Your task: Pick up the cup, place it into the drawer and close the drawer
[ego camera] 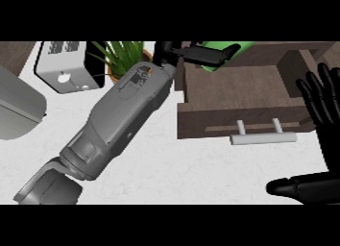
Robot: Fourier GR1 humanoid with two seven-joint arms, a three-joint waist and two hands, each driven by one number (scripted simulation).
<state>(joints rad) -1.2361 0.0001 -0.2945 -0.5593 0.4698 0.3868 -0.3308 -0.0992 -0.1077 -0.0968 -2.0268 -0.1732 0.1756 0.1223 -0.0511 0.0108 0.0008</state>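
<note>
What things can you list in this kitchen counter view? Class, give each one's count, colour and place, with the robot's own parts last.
cup: one, green, top centre, held over the open drawer
drawer: one, dark brown wood, open, upper right, with a white handle
potted plant: one, green leaves, top, left of centre
appliance: one, white and black, top left
grey object: one, left edge
counter: one, white
left hand: one, black, curled round the cup
right hand: one, black, open, right edge
</note>
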